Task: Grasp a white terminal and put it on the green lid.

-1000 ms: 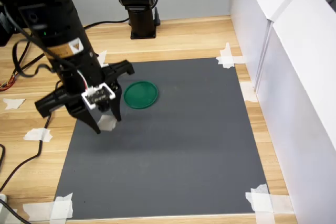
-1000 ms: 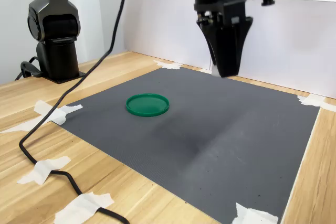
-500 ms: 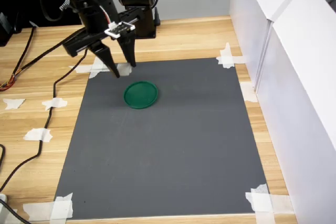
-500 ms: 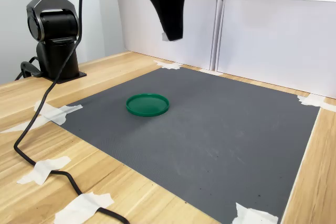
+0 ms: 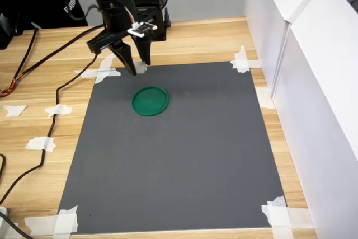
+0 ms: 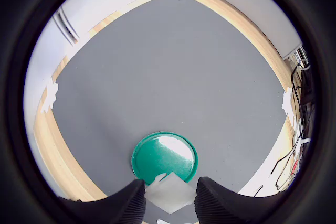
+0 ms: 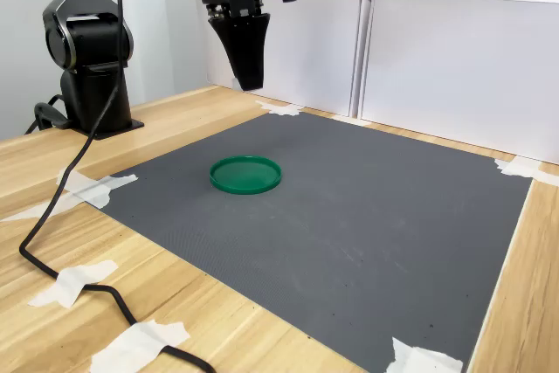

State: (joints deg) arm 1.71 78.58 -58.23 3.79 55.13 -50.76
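Pale wooden tabletop [image 5: 190,37] carries a dark grey mat [image 5: 179,149] taped at its corners, with white panels [image 5: 313,54] walling one side. In the first exterior view the green lid [image 5: 150,101] lies flat on the mat, and the gripper [image 5: 137,66] hangs in the air at about eleven o'clock from it, near but not yet over it, fingers pointing down. A pale piece shows between the tips, seemingly the white terminal [image 5: 139,68]; held aloft like that, I judge it is being carried for a drop onto the lid.

From the wrist view the white terminal [image 6: 168,191] sits pinched between the two dark fingers [image 6: 130,199], jaws about half open around it. It looks like a pale, blocky, diamond-shaped face; I cannot tell its long axis. Just beyond it lies the green lid [image 6: 164,157], rim up and bare.

Second exterior view shows the gripper [image 7: 247,83] high above the table, at roughly twelve o'clock from the green lid [image 7: 245,175], its fingers tapering downward. The terminal is too small to make out there.
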